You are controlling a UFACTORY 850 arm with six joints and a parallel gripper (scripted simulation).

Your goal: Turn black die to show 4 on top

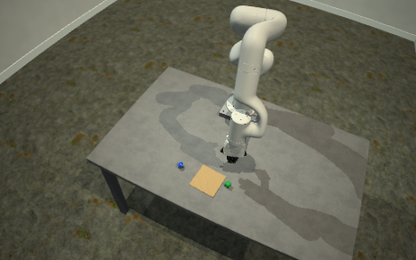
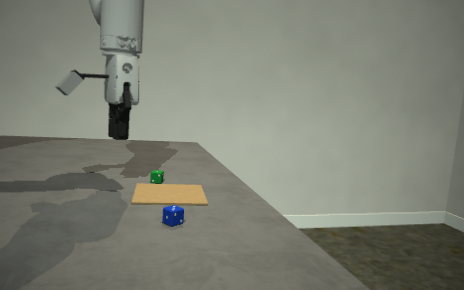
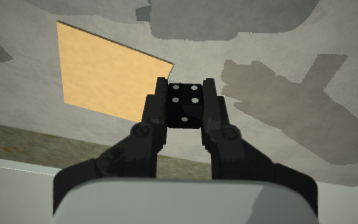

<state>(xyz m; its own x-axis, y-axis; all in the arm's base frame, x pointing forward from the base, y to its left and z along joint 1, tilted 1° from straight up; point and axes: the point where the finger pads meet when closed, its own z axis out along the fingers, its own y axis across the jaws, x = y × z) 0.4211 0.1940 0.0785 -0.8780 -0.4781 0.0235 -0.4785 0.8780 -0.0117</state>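
Black die (image 3: 185, 105) tight between the gripper's (image 3: 185, 112) fingers, high above the table (image 1: 291, 188) (tan mat (image 1: 207, 180) nearby).

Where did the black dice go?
The black die is clamped between the fingers of the gripper, lifted above the table. In the wrist view it hangs just past the tan mat's corner; the other views hide it.

The mat (image 1: 207, 180) lies flat on the table (image 1: 139, 130), close to the front edge. One die (image 1: 180, 165) sits just off the mat's left side. Another die (image 1: 228, 184) sits beside its right corner. The gripper (image 3: 185, 107) holds a third die (image 3: 185, 106) up above the table, behind the mat.
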